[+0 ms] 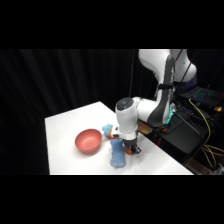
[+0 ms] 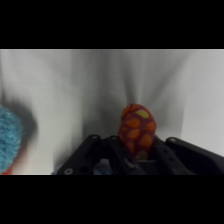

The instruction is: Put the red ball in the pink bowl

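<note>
Reviewing in order of size, with the pink bowl as the reference point throughout.

White table (image 1: 65, 127): broad bare surface beyond and to the picture-left of the bowl; near edge runs close below it in the side view; right edge lies well off behind the arm.

Pink bowl (image 1: 88, 140): upright, hollow open and unobstructed from above.

Light-blue plush thing (image 1: 117, 152): lying just right of the bowl, long axis pointing toward the near edge, directly between bowl and gripper.

Gripper (image 1: 132, 149): low over the table, right of the bowl, past the plush. Closed around the red ball (image 2: 136, 128), as judged from the wrist view, where the ball sits between the black linkage arms.

Judgement: bowl lies to picture-left of the gripper; needs a lift clear of the plush before crossing.
</note>
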